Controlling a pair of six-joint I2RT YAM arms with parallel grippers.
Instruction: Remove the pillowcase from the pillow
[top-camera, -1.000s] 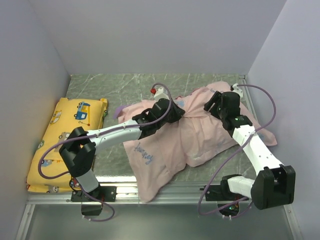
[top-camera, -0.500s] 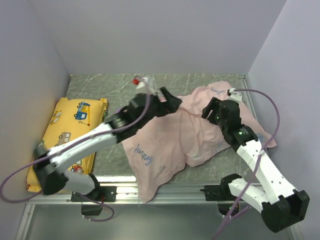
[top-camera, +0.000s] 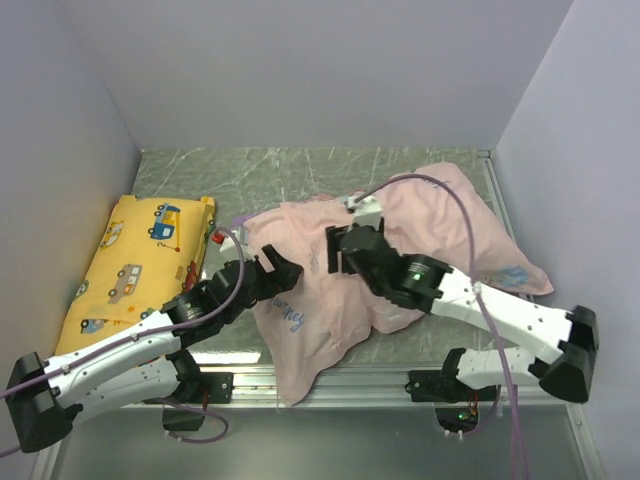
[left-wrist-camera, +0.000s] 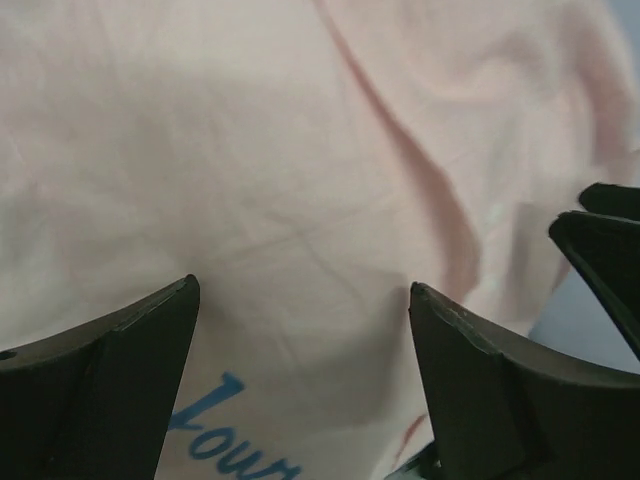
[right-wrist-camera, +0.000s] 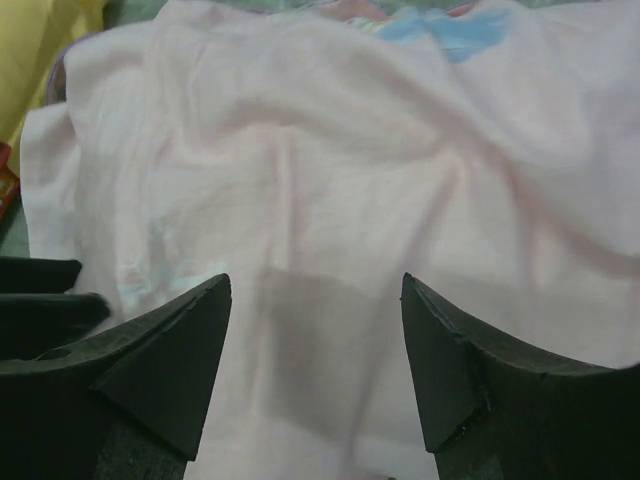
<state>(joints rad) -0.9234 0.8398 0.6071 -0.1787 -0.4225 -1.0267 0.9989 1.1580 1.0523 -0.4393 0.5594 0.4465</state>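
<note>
The pillowcase (top-camera: 440, 230) lies rumpled with its pale pink side up over the middle and right of the table, one corner hanging over the front edge. Blue lettering shows near its left edge. The pillow is hidden. My left gripper (top-camera: 277, 266) hovers open at the fabric's left edge, with only cloth (left-wrist-camera: 300, 150) under its spread fingers. My right gripper (top-camera: 336, 250) reaches leftward over the middle of the pillowcase (right-wrist-camera: 350, 150), also open and holding nothing. The two grippers face each other, a short gap apart.
A yellow cushion (top-camera: 130, 270) printed with vehicles lies along the left wall. Grey walls close in the left, back and right. A metal rail (top-camera: 400, 375) runs along the front edge. The right arm's purple cable (top-camera: 470, 230) arcs over the fabric.
The left gripper opened, let go of the fabric and drew back toward the near left. The right arm swung left across the pillowcase. The fabric's left part settled flatter.
</note>
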